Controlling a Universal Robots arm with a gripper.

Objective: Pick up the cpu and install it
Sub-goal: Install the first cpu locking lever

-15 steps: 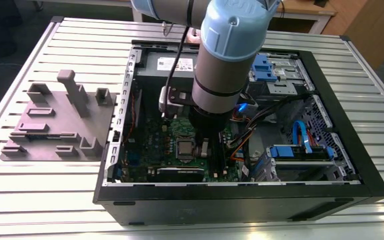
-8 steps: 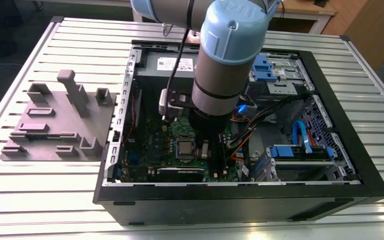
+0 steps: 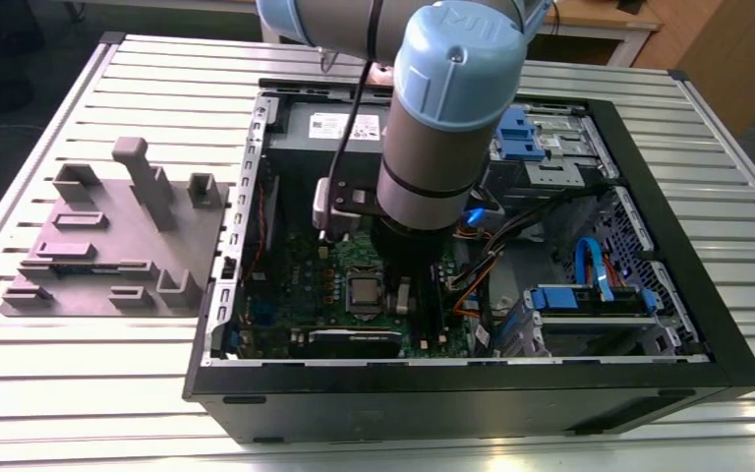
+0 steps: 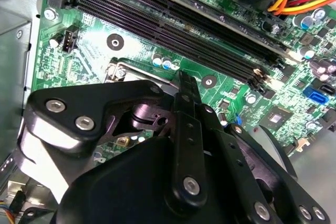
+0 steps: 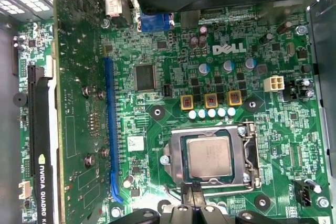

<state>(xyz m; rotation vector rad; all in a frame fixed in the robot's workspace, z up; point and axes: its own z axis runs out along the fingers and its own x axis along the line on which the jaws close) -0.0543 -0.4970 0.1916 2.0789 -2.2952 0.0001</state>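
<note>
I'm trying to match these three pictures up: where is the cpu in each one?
Exterior view: the cpu lies on the motherboard, just to the exterior view's left of the arm and its lower end.
First wrist view: the silvery square inside the socket's metal frame.
Second wrist view: the gripper covers that spot; a corner of the frame peeks out.
Shared landmark: that metal frame.

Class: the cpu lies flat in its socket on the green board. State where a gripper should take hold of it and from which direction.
Grip the cpu by two opposite thin edges, coming straight down from above: it lies flat, and the socket frame rings it closely, blocking any sideways approach.
</note>
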